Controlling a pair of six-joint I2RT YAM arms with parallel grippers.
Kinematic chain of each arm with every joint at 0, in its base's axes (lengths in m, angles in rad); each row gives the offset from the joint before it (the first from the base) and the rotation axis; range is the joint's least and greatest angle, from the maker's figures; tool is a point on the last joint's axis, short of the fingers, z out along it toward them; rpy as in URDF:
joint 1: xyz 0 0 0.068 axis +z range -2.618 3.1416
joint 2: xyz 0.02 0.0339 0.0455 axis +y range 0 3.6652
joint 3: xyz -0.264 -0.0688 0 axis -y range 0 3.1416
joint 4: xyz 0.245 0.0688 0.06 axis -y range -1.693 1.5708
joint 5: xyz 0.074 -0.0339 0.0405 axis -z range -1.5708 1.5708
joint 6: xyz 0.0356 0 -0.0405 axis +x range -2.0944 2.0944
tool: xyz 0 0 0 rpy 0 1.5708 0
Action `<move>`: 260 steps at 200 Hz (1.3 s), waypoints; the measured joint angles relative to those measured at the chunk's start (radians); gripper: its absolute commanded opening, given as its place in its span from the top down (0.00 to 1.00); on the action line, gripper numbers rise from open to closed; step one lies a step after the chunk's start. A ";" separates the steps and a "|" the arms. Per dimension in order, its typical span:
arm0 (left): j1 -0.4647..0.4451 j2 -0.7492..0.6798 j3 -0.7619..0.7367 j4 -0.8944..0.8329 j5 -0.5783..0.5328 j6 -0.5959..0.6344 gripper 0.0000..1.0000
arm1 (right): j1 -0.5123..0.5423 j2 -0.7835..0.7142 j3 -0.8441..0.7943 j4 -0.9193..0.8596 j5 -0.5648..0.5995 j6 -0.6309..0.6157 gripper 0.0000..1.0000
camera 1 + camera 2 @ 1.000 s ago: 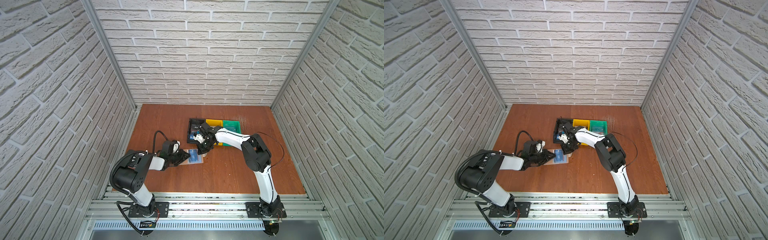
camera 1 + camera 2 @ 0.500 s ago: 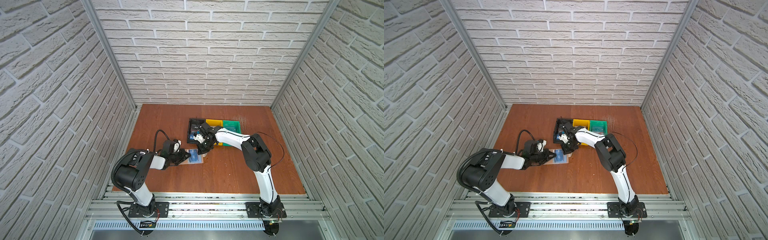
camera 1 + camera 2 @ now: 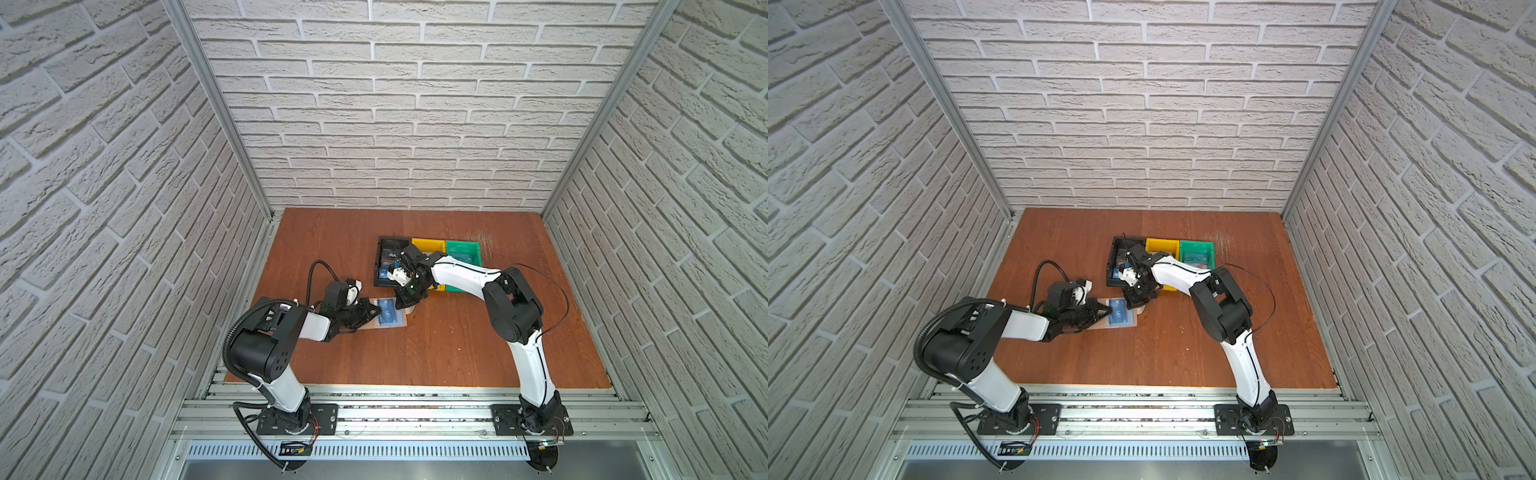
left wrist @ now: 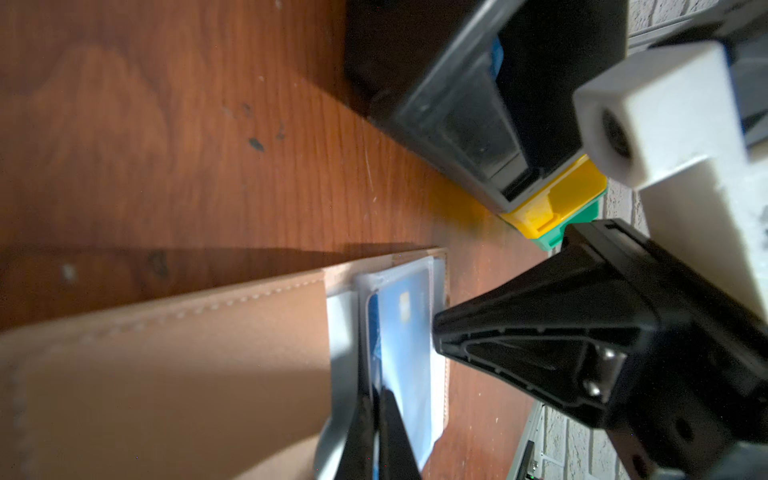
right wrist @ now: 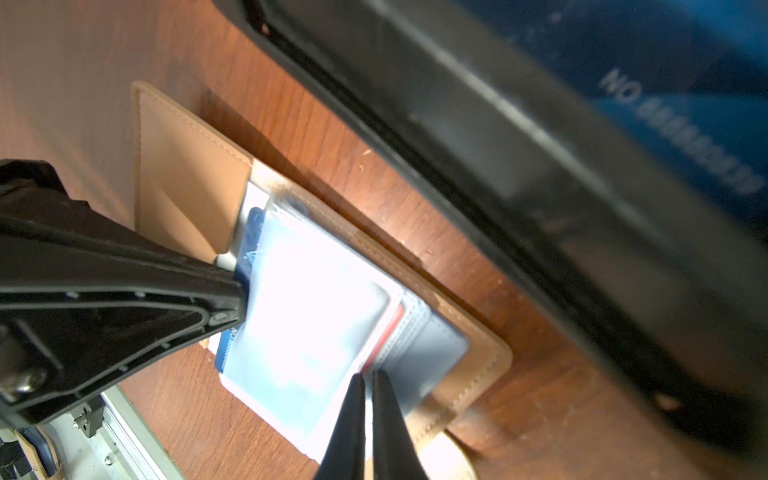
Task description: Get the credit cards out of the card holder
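Observation:
The tan card holder (image 3: 400, 324) lies open on the wooden table, left of the middle in both top views, clear sleeves facing up. A blue credit card (image 3: 387, 316) sticks partly out of a sleeve toward my left arm. My left gripper (image 4: 376, 415) is shut on that card's (image 4: 405, 332) near edge. From the opposite side, my right gripper (image 5: 368, 378) is shut on the edge of a clear sleeve (image 5: 307, 316) of the card holder (image 5: 187, 187); a thin red card edge (image 5: 386, 332) shows under that sleeve. The two grippers' fingertips are about a card's length apart.
Just behind the holder stand a black bin (image 3: 379, 266), a yellow bin (image 3: 428, 244) and a green bin (image 3: 471, 251) in a row. The black bin holds loose cards, one of them blue (image 5: 685, 124). My right arm reaches over the bins' front edge.
My left gripper has closed its jaws onto the blue card's edge. Neither arm has visibly shifted, and the holder lies where it was.

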 measured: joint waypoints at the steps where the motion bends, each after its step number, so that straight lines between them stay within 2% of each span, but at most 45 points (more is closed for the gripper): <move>1: 0.000 -0.001 0.000 0.000 0.000 0.000 1.00 | 0.000 0.000 0.000 0.000 0.000 0.000 0.90; 206: 0.088 -0.127 -0.082 -0.085 0.027 0.043 1.00 | -0.002 0.000 -0.014 0.025 -0.039 0.000 0.89; 260: 0.135 -0.280 -0.099 -0.243 -0.003 0.053 1.00 | -0.002 -0.002 -0.014 0.024 -0.045 -0.001 0.88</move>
